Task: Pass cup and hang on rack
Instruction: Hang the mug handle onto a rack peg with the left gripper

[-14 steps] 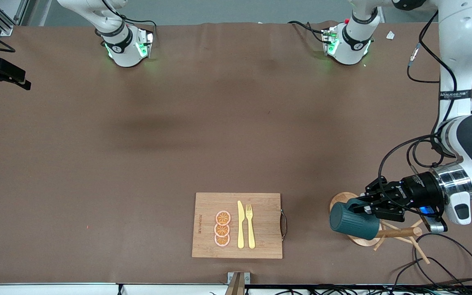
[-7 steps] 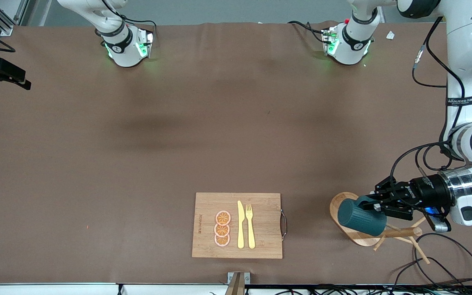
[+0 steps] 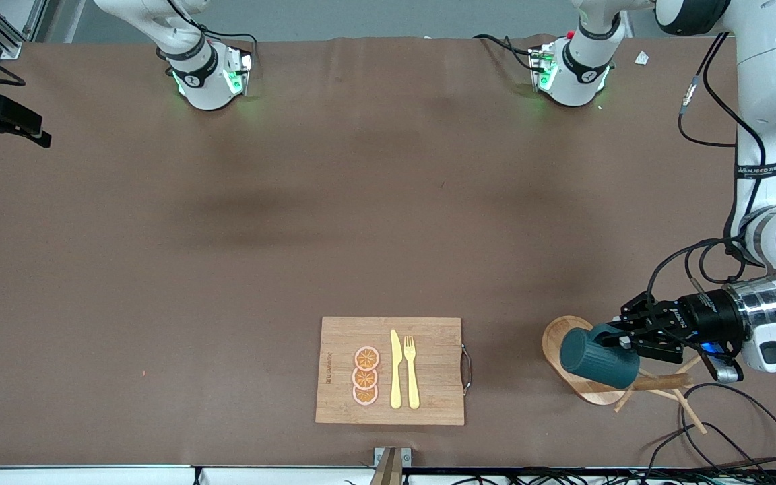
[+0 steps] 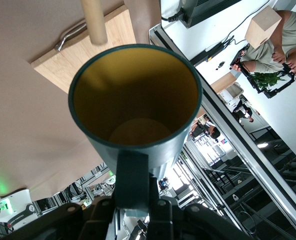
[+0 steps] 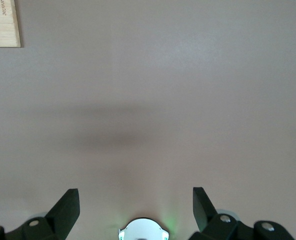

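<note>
Clamped tight on the small side handle of the cup (image 3: 597, 358), with the left gripper (image 3: 620, 339) reaching in sideways from the left arm's end of the table. Held on its side, above the oval base of the rack (image 3: 552, 342), the teal ribbed body up against the pole and pegs; mouth toward the left wrist camera, showing the yellow-brown inside of the cup (image 4: 134, 95) and a peg (image 4: 94, 21) of the rack just past its rim.

Spread wide and empty over bare table: the right gripper (image 5: 136, 206), waiting.

Nearer the table's middle, a cutting board (image 3: 341, 377) bearing orange slices (image 3: 366, 375), knife (image 3: 395, 370) and fork (image 3: 411, 371).

Probably the hanging step, pass apparently done. Calls next for threading the handle loop over a peg before loosening the grip.
</note>
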Motion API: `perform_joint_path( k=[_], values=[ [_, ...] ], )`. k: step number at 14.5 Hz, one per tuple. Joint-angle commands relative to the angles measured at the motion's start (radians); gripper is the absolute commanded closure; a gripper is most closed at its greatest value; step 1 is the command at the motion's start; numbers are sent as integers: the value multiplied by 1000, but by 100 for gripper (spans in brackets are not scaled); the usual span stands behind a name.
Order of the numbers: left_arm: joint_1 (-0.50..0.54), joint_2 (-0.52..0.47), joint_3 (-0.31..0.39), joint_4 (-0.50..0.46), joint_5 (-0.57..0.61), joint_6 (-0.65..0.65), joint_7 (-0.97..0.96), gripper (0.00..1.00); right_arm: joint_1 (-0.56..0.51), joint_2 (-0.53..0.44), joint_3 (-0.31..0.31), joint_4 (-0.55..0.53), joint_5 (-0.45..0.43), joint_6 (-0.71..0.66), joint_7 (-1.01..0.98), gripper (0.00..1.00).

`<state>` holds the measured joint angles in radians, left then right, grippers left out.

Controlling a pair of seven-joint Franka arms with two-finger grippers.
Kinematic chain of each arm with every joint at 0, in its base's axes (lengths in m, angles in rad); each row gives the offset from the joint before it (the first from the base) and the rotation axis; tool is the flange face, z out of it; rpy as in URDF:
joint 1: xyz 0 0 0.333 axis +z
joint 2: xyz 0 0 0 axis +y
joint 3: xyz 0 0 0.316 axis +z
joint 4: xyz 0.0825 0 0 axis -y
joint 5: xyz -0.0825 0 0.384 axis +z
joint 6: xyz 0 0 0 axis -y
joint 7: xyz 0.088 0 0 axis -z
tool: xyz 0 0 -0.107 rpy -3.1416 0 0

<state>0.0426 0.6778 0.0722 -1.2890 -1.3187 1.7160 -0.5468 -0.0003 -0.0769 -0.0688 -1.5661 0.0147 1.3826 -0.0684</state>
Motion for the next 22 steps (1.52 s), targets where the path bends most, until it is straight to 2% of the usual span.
perform_joint_path(
  k=[1,22],
  values=[
    [16,16,-5,11,-27,-19,30,100,0,-35,1,-34,5,3,10,0],
    [76,59,0,16,-27,-13,67,100,2,-37,1,-34,10,23,10,0]
  ],
)
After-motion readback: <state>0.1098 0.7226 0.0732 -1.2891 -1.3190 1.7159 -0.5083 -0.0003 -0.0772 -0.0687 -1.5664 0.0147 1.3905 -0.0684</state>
